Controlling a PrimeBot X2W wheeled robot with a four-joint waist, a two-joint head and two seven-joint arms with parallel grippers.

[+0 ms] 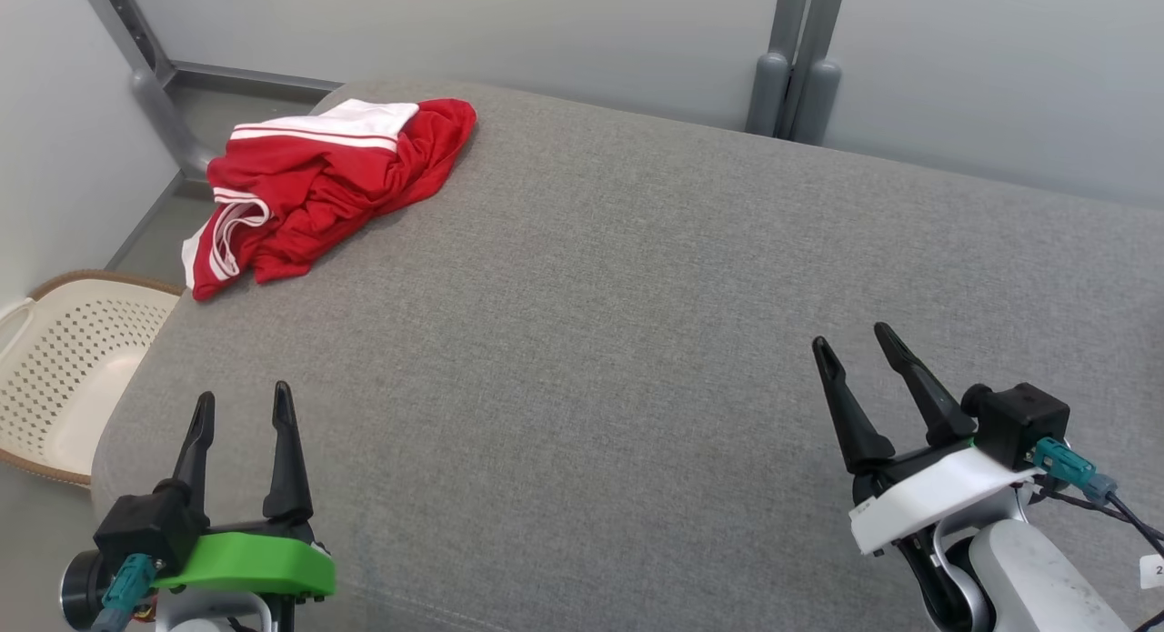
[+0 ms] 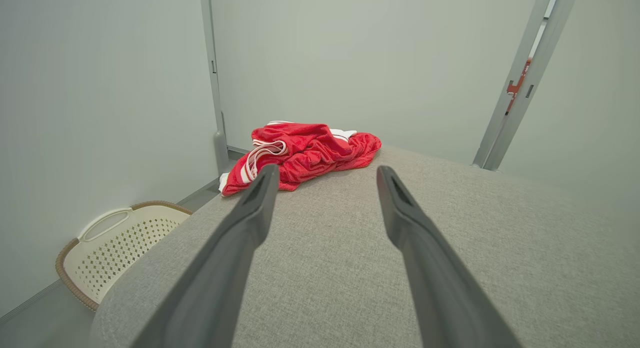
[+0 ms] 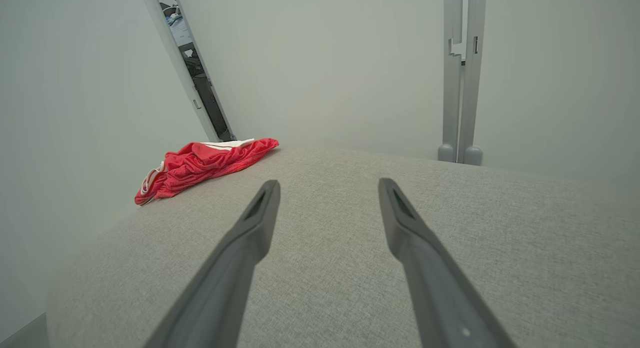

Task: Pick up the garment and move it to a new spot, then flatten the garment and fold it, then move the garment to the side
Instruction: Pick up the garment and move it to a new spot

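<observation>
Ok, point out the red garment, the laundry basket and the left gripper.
red garment (image 1: pixel 336 186): head view, crumpled red middle.
laundry basket (image 1: pixel 64 359): head view, perforated cream inner wall.
left gripper (image 1: pixel 243 394): head view, midway between its open fingertips.

Grey bed (image 1: pixel 637 341), crumpled red garment (image 1: pixel 318 186)

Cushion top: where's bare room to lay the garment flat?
The whole middle of the cushion is bare, from the garment at the far left corner across to the right edge, and down to the left gripper and right gripper. That corner alone is crowded; a basket stands off the left edge.
</observation>
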